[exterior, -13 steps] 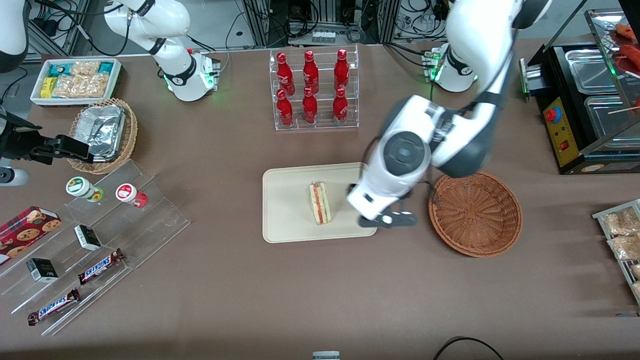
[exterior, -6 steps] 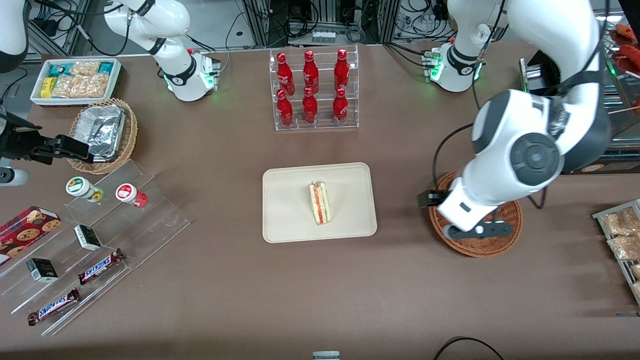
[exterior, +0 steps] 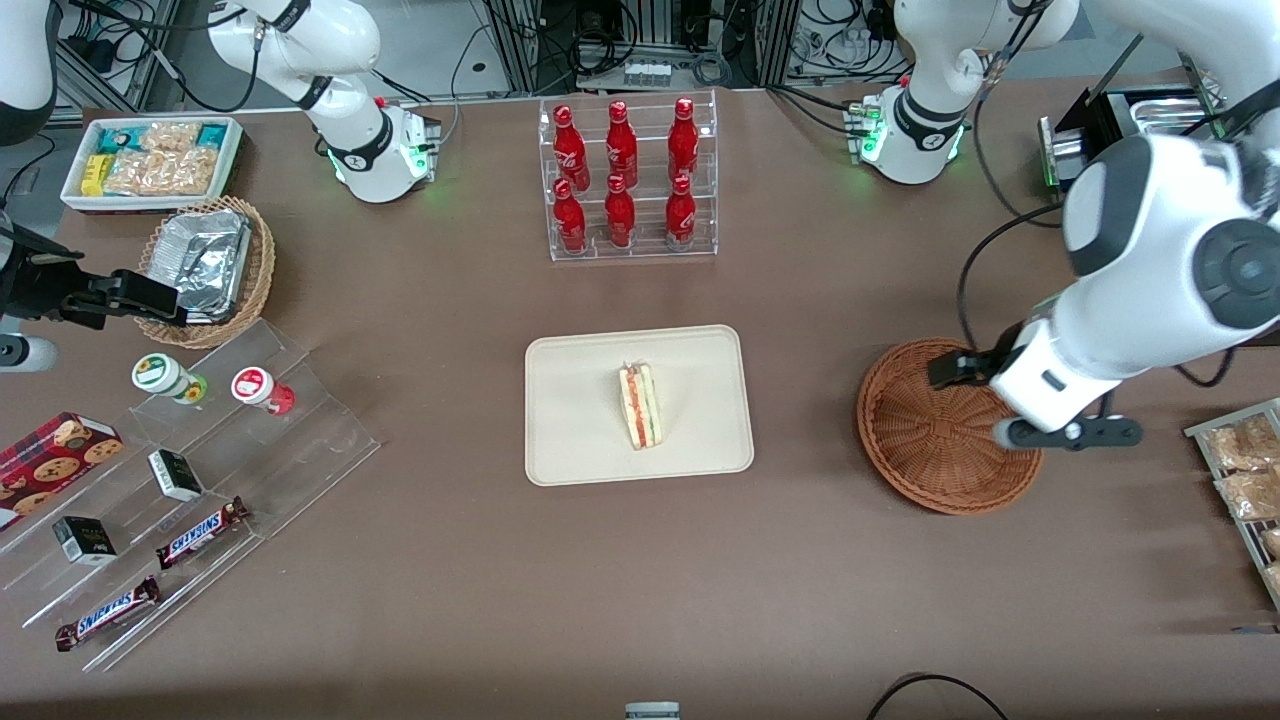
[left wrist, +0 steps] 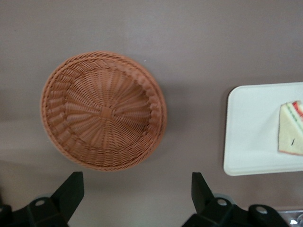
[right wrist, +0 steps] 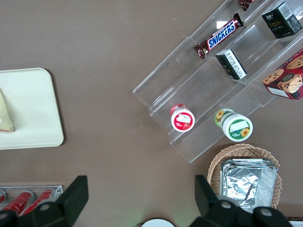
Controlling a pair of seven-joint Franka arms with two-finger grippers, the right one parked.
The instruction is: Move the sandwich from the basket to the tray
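The sandwich (exterior: 640, 406), a pale wedge with red and green layers, lies on its side in the middle of the cream tray (exterior: 575, 400). The reddish-brown woven basket (exterior: 935, 435) sits beside the tray toward the working arm's end and holds nothing. My left gripper (exterior: 1045, 395) hovers above the basket's rim on the side away from the tray. In the left wrist view the gripper (left wrist: 136, 194) is open with only bare table between its black fingers (left wrist: 71, 191), and the basket (left wrist: 103, 111), the tray (left wrist: 251, 137) and the sandwich (left wrist: 292, 127) all show.
A clear rack of red bottles (exterior: 628, 180) stands farther from the camera than the tray. A black food warmer (exterior: 1150, 220) and a rack of snack bags (exterior: 1245, 470) are at the working arm's end. Acrylic steps with snacks (exterior: 200, 450) and a tan basket with foil (exterior: 205, 265) lie toward the parked arm's end.
My gripper has swung from the tray's edge, over the basket, to the basket's rim toward the working arm's end. The sandwich has stayed put on the tray.
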